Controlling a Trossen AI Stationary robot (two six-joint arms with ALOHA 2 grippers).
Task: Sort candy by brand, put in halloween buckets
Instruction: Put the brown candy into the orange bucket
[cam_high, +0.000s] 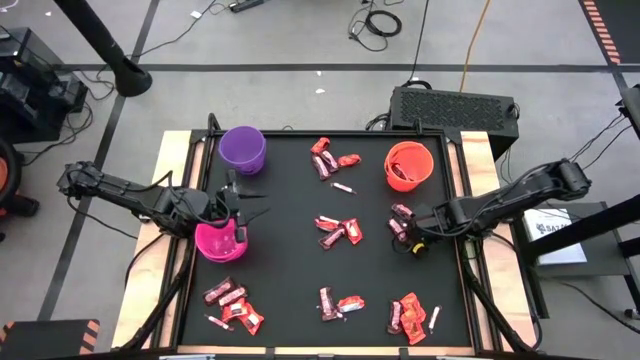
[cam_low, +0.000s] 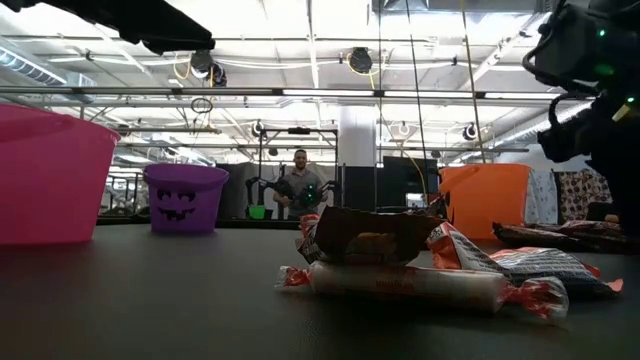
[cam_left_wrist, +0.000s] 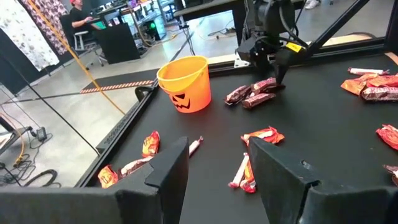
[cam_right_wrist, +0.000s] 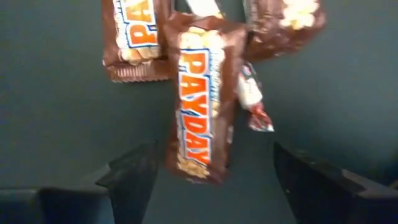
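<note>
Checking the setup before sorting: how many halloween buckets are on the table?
3: the purple bucket at the far left, the pink bucket nearer on the left under the left arm, the orange bucket at the far right.

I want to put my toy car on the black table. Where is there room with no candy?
Bare mat lies between the purple bucket and the top-middle candy, and between the pink bucket and the centre candy. It is crowded along the front edge and beside the right gripper.
</note>
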